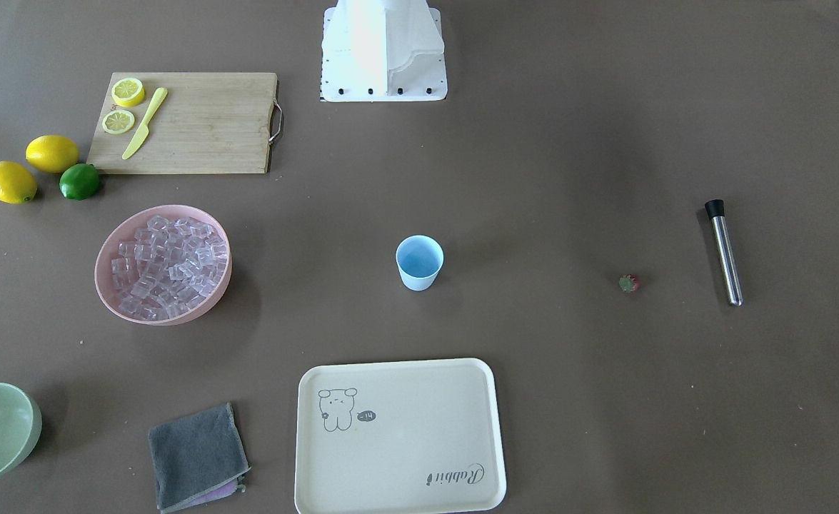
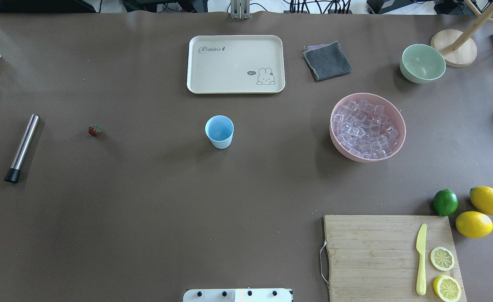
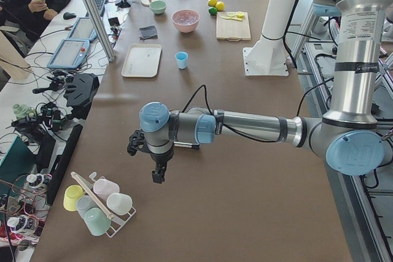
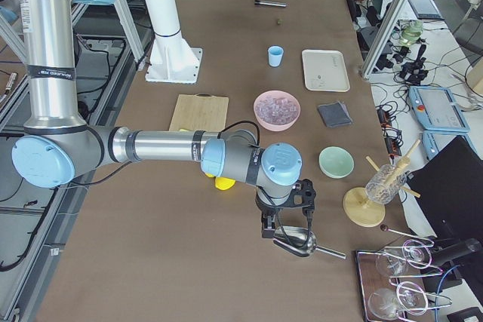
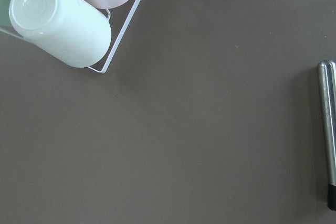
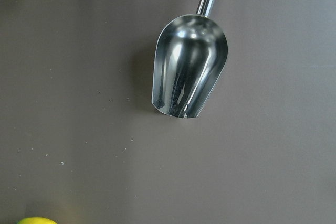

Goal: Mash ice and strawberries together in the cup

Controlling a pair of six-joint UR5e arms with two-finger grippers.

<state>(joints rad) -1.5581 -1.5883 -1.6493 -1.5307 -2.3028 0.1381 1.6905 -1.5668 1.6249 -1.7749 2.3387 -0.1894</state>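
Overhead exterior view: nearest the robot, on its right, a board (image 2: 372, 251) carries a knife (image 2: 421, 260) and lemon slices (image 2: 442, 258). Mid-table the cup (image 2: 219, 131) stands upright. The strawberry (image 2: 94, 130) lies well apart on its left, with a muddler (image 2: 22, 148) beyond it. The ice (image 2: 366, 130) fills a pink bowl (image 2: 343, 151) on the cup's right. Farther off sits a tray (image 2: 236, 63). At the table's ends, the left gripper (image 3: 158, 176) hangs near a cup rack (image 3: 101, 204) and the right gripper (image 4: 285, 220) hangs over a scoop (image 6: 189, 77). I cannot tell how either's jaws stand.
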